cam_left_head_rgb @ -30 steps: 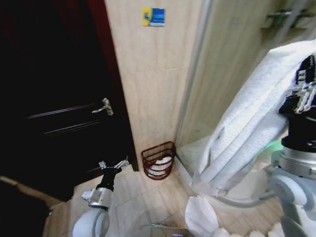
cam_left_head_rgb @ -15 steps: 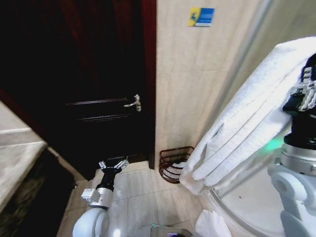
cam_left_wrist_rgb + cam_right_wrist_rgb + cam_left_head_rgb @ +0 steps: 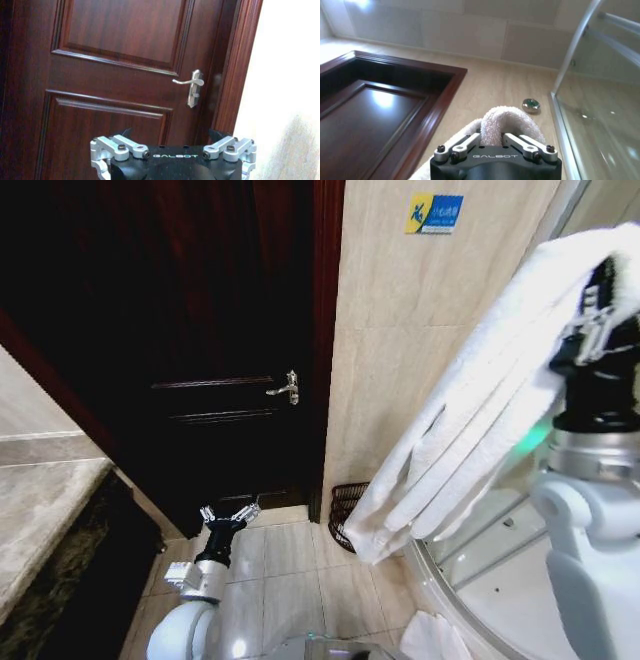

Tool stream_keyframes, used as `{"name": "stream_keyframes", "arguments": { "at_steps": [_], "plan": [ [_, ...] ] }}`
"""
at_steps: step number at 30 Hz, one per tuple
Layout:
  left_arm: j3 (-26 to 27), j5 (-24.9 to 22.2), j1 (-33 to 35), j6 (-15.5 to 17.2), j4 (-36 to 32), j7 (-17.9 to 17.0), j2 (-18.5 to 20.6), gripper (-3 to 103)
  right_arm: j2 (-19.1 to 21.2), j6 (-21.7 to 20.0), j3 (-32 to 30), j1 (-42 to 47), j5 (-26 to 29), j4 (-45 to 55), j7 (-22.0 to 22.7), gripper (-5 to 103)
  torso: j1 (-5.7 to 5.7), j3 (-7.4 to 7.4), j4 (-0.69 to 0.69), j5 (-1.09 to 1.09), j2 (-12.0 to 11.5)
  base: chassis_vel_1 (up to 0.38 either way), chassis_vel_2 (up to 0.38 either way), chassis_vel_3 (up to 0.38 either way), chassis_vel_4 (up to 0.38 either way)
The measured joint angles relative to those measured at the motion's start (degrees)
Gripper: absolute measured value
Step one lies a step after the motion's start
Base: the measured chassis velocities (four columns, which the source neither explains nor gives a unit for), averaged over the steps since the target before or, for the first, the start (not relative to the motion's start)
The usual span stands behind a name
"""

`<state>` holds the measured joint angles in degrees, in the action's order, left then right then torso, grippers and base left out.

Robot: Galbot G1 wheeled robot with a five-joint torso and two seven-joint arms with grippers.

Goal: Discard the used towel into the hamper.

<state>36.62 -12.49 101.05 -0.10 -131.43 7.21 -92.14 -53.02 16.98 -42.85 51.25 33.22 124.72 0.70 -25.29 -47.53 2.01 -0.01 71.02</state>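
A long white towel (image 3: 470, 420) hangs from my right gripper (image 3: 600, 305), which is raised high on the right and shut on the towel's folded top. The right wrist view shows the towel's loop (image 3: 507, 118) pinched between that gripper's (image 3: 495, 140) fingers. The towel's lower end dangles over the hamper (image 3: 345, 505), a dark wicker basket on the floor against the tiled wall, partly hidden behind the towel. My left gripper (image 3: 228, 515) stays low in front of the door, open and empty. In the left wrist view it (image 3: 172, 134) points at the door.
A dark wooden door (image 3: 200, 380) with a metal handle (image 3: 287, 388) stands left of the hamper. A marble counter (image 3: 40, 520) is at far left. The curved shower base (image 3: 480, 580) lies at lower right, with a white cloth (image 3: 430, 642) on the floor.
The whole head view has swung left, so the door and hamper sit further right in the picture. The towel stays in my right gripper, now covering more of the hamper. The left arm has not moved.
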Motion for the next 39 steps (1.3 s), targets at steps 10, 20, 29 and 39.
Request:
{"name": "stream_keyframes", "arguments": {
  "at_steps": [10, 20, 29, 39],
  "plan": [
    [0.0, 0.0, 0.0, 0.0, 0.0, 0.0, 0.0, 100, -0.8, -0.6, 3.1, -9.2, 3.1, -7.6, -1.0, 6, 0.00, 0.01, -0.01, 0.01, 0.0, 0.000, 0.000, 0.000, 0.000],
    [0.0, 0.0, 0.0, 0.0, 0.0, 0.0, 0.0, 100, -6.0, -0.2, 10.0, -18.7, 2.6, -16.6, -1.2, 6, 0.00, 0.00, 0.00, 0.01, 0.0, 0.000, 0.000, 0.000, 0.000],
    [0.0, 0.0, 0.0, 0.0, 0.0, 0.0, 0.0, 100, -9.7, 1.8, 12.5, -26.8, 0.1, -26.1, -2.3, 6, -0.01, 0.00, 0.01, 0.00, 0.0, 0.000, 0.000, 0.000, 0.000],
    [0.0, 0.0, 0.0, 0.0, 0.0, 0.0, 0.0, 100, -11.3, 3.9, 12.9, -23.5, -1.1, -28.3, -3.1, 6, 0.01, 0.01, 0.00, 0.01, 0.0, 0.000, 0.000, 0.000, 0.000]
  ]
}}
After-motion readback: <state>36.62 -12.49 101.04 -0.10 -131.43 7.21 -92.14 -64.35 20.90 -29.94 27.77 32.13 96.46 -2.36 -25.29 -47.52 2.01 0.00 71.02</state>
